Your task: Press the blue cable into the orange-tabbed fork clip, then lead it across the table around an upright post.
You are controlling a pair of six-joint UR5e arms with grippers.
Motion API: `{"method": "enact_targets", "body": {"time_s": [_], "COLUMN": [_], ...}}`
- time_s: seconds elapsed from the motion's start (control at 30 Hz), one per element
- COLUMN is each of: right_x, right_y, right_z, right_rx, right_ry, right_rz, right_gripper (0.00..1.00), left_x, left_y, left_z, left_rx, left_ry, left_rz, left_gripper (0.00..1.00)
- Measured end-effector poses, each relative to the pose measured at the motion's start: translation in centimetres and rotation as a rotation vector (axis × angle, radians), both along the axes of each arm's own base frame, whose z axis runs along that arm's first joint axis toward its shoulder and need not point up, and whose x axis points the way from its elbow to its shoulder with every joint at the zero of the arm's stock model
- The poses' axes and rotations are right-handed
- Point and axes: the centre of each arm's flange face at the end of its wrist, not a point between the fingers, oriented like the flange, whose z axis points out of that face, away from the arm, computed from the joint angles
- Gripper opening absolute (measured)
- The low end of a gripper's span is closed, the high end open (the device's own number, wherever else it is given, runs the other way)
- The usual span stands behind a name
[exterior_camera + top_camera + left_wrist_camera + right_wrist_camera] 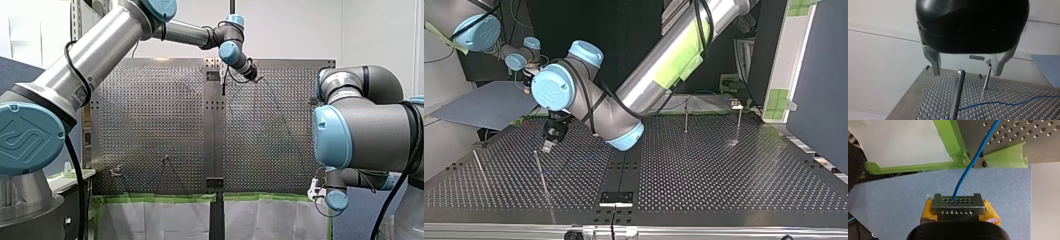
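The blue cable (968, 170) runs from the perforated table's corner (1008, 142) into my right gripper (955, 202), which is shut on it off the table's edge, with yellow tape on its pads. My left gripper (967, 73) hangs open over the table, metal fingers (934, 62) apart. An upright post (957, 97) stands between and below them, and a second post (986, 78) is just beyond. The cable (1003, 102) lies on the table past the near post. In the front view my left gripper (252, 74) is at the far middle. The fork clip (116, 171) sits near left.
A blue-grey mat (484, 105) lies beside the table under my right gripper (526, 82). Two more posts (685, 120) stand at the top view's far right by the clip (736, 104). Another post (479, 167) leans at its left. Green tape (1008, 157) lines the table's corner.
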Motion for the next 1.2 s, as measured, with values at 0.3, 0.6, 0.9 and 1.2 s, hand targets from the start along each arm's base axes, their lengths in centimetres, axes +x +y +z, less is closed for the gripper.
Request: {"method": "enact_targets", "body": {"time_s": [0.3, 0.6, 0.9, 1.2], "right_x": [0.24, 0.36, 0.37, 0.46], "right_y": [0.08, 0.13, 0.15, 0.17], "right_z": [-0.05, -0.1, -0.12, -0.12], "right_rx": [0.003, 0.004, 0.004, 0.004], "right_ry": [-0.001, -0.001, 0.0, 0.0], "right_rz": [0.005, 0.006, 0.006, 0.009], "right_gripper": [0.0, 0.0, 0.0, 0.0], "left_x": [0.23, -0.04, -0.23, -0.27], "left_y": [0.52, 0.64, 0.65, 0.79], "left_z": [0.03, 0.11, 0.25, 0.26], "left_rx": [0.006, 0.014, 0.014, 0.016], "left_ry": [-0.006, -0.012, -0.015, -0.016], "left_rz": [0.067, 0.111, 0.126, 0.148], "left_gripper": [1.0, 1.0, 1.0, 1.0]}}
